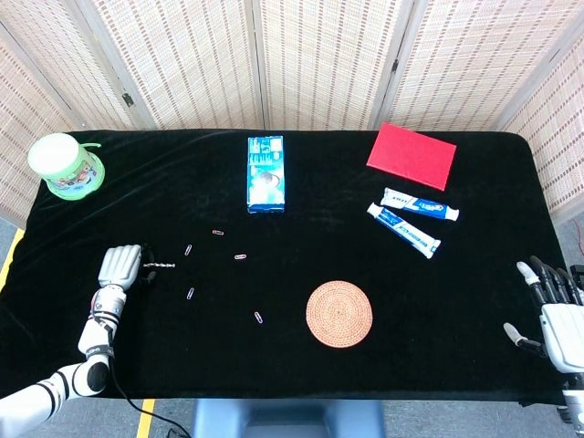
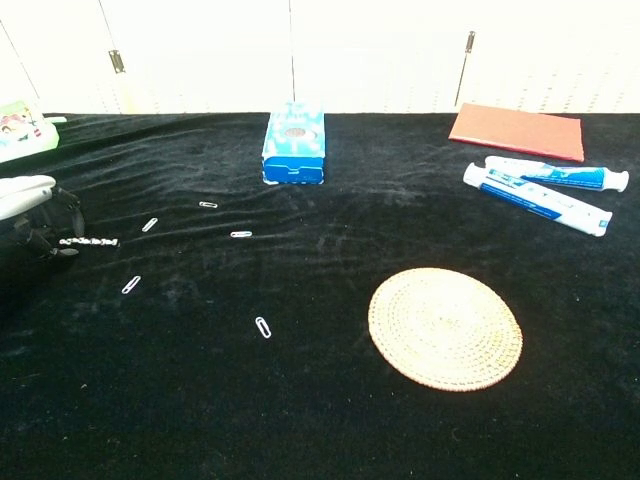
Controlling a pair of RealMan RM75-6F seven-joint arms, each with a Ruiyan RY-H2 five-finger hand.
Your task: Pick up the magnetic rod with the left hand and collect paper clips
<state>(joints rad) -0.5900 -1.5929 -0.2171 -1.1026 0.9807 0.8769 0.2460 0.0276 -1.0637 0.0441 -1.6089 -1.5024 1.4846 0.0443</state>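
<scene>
The magnetic rod [image 1: 161, 265] [image 2: 90, 241], a short beaded silver bar, lies on the black cloth at the left. My left hand [image 1: 120, 266] [image 2: 35, 215] sits at its left end with fingers curled around that end, gripping it. Several paper clips are scattered to the rod's right: one [image 1: 188, 249] [image 2: 150, 224] close by, one [image 1: 190, 293] [image 2: 131, 284] nearer the front, and one [image 1: 261, 317] [image 2: 262, 327] furthest out. My right hand [image 1: 552, 310] hangs empty off the table's front right corner, fingers apart; the chest view does not show it.
A green cup [image 1: 66, 164] stands at the back left. A blue box [image 1: 265, 173] [image 2: 294, 147] lies behind the clips. A woven coaster [image 1: 339, 313] [image 2: 445, 327] sits front centre. A red book [image 1: 411, 155] and two toothpaste tubes [image 1: 403, 229] lie at the back right.
</scene>
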